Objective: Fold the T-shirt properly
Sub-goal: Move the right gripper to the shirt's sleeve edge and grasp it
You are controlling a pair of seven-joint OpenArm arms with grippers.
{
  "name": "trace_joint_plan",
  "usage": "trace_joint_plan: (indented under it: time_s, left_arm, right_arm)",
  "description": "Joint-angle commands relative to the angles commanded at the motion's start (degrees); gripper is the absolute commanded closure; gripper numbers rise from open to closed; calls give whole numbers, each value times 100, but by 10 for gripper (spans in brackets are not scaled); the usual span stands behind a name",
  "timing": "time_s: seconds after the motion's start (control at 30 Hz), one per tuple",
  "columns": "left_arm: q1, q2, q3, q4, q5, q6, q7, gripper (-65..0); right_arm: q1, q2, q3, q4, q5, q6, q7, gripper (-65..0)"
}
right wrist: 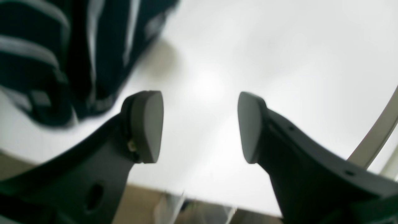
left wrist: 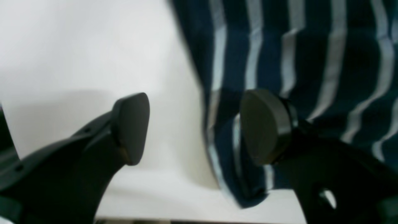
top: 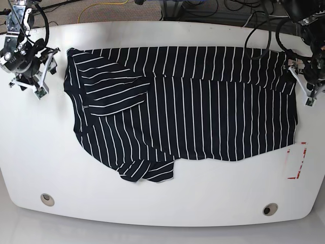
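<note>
The T-shirt (top: pixel 203 107), dark navy with thin white stripes, lies spread across the white table (top: pixel 40 152). One sleeve is folded over its upper left part and another flap sticks out at the bottom. My left gripper (top: pixel 304 85) hovers at the shirt's right edge. In the left wrist view it (left wrist: pixel 199 127) is open; one finger is over the striped cloth (left wrist: pixel 311 56) and the other over bare table. My right gripper (top: pixel 43 73) is just off the shirt's upper left corner. It (right wrist: pixel 199 127) is open over bare table, with the shirt (right wrist: pixel 62 56) to its upper left.
A red-outlined mark (top: pixel 297 160) lies on the table just beyond the shirt's lower right corner. Two round holes (top: pixel 46 199) (top: pixel 270 209) sit near the front edge. Cables (top: pixel 223 10) run behind the table's back edge.
</note>
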Motion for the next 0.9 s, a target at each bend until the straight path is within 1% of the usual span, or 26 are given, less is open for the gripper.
trace_joint_plan:
  time_s: [0.17,0.27,0.3,0.33,0.4,0.43,0.53,0.63,0.73,0.9]
  left_arm:
    - [0,26,0,18,0,0,0,-446]
    - [0,26,0,18,9,0,0,-446]
    - [0,26,0,9,9,0,0,-446]
    - [0,26,0,9,9,0,0,-446]
    - [9,26,0,9,9,0,0,-446]
    - [9,26,0,9,9,0,0,-446]
    - [18,18,-9,0,9,0,0,-446]
    - [18,18,-9,0,9,0,0,-446]
    - [18,26,-9,0,9,0,0,-446]
    - [18,26,-9,0,9,0,0,-446]
  right_arm:
    - [527,-589,0,-9,-9,0,0,-365]
    - [738,-905,0,-44,-18,0,0,-365]
    - [774,-958,0,-70,-26,0,0,-365]
    - [879,-1108,-26,-158,-123,0,0,-365]
    - [1020,-1275,-26,-255,-246,0,9,-365]
    - [1134,-1424,-35,-352,-378,0,44,-365]
    - [1380,-1697,-35,-642,-712,0,176,-365]
    - [1635,-1899,-44,-932,-1002,0,396,-365]
    - [1890,-2013,-53,-1266,-1204,0,571,-365]
    - [2145,-2022,-53,-1714,-1248,0,598,-365]
